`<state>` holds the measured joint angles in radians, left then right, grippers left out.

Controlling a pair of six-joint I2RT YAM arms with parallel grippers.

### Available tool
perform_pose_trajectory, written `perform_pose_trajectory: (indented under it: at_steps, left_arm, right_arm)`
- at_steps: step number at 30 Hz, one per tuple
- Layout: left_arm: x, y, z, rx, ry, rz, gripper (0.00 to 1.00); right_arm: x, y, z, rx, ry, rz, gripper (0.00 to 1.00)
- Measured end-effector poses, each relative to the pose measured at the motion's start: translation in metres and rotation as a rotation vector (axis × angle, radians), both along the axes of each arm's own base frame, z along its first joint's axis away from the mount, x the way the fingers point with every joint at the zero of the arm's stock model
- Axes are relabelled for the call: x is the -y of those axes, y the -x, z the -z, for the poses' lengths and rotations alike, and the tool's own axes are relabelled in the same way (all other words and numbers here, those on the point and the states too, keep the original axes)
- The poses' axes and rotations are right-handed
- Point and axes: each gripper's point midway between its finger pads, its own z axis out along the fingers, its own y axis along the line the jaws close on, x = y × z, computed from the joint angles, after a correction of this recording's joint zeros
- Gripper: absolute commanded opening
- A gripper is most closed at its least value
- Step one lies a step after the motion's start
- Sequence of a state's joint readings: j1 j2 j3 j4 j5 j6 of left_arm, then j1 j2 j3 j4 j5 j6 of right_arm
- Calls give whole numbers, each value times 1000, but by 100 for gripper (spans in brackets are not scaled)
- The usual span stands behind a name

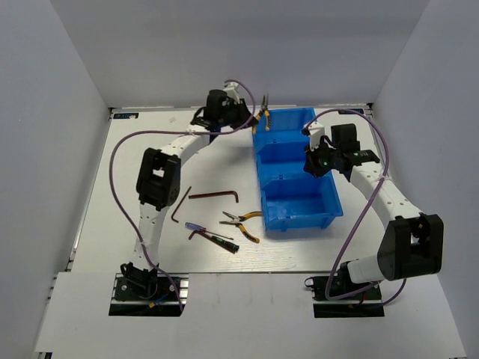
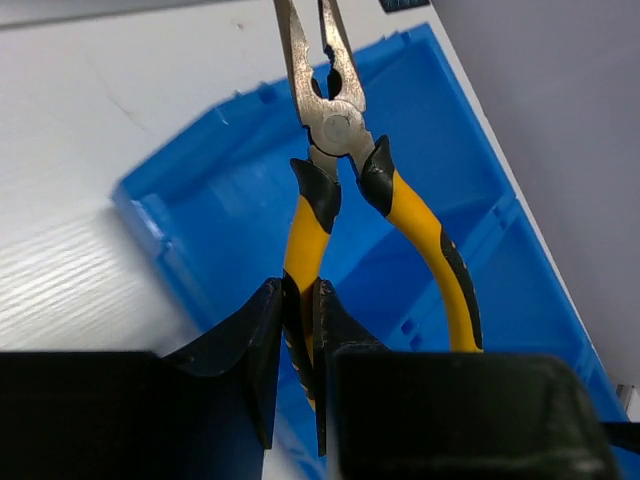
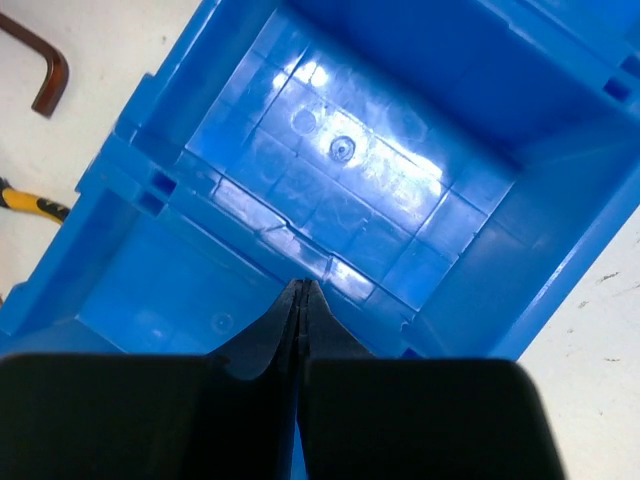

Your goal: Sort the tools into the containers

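- The left gripper (image 2: 297,300) is clamped on one yellow handle of the pliers (image 2: 337,122), nose toward 12 o'clock, over the far bin (image 2: 190,215) at its left rim.
- Seen from above, shift them toward 4 o'clock until both handles clear the wall, lower, then release.
- The right gripper (image 3: 301,298) is closed and empty above the middle bin (image 3: 400,180).
- Other tools (image 1: 241,221) lie on the table (image 1: 217,172) at 8 o'clock from the middle bin.

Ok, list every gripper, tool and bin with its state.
left gripper: shut on yellow-handled pliers
right gripper: shut, empty
bright blue plastic three-compartment bins: no tools visible inside
second yellow-handled pliers: on table
two brown L-shaped hex keys: on table
two thin screwdrivers: on table
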<state>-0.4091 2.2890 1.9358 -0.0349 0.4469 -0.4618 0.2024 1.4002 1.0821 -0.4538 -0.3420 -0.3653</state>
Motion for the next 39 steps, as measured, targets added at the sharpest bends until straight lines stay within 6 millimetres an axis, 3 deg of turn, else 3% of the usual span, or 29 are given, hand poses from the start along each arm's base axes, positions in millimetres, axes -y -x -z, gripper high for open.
perform_pose_trajectory:
  at_steps: [5, 10, 14, 18, 23, 26, 29, 30, 31, 33, 35, 37, 39]
  left_arm:
    - [43, 12, 32, -37, -1, 4, 0]
    - [65, 8, 10, 15, 33, -22, 0]
    - [67, -1, -10, 53, 53, -50, 0]
    - [69, -9, -13, 68, 59, -63, 3]
    - [72, -9, 12, 29, 39, -52, 10]
    - [75, -9, 28, 2, 25, -36, 27]
    - [74, -6, 41, -33, 4, -27, 30]
    - [74, -5, 42, -39, 0, -26, 33]
    - [74, -5, 42, -37, -4, -24, 44]
    - [71, -3, 40, -26, -25, -19, 56]
    - [62, 4, 37, -20, -69, -26, 69]
    - [42, 18, 30, -27, -146, -51, 81]
    - [16, 37, 14, -18, -222, -90, 83]
  right_arm:
    - [1, -5, -2, 10, -13, 27, 0]
    - [4, 0, 5, -5, -18, 42, 0]
    - [5, 4, 9, -15, -17, 44, 0]
    - [5, 6, 12, -21, -16, 45, 0]
    - [6, 6, 13, -23, -16, 45, 0]
    - [6, 6, 13, -22, -17, 46, 0]
    - [5, 6, 12, -20, -19, 43, 0]
    - [5, 6, 12, -20, -21, 41, 9]
    - [4, 6, 12, -20, -25, 35, 31]
    - [0, 8, 11, -17, -37, 4, 60]
    - [-11, 13, 8, -22, -66, -86, 78]
    - [-25, 17, 3, -34, -88, -211, 80]
    - [-44, 14, -1, -23, -105, -352, 80]
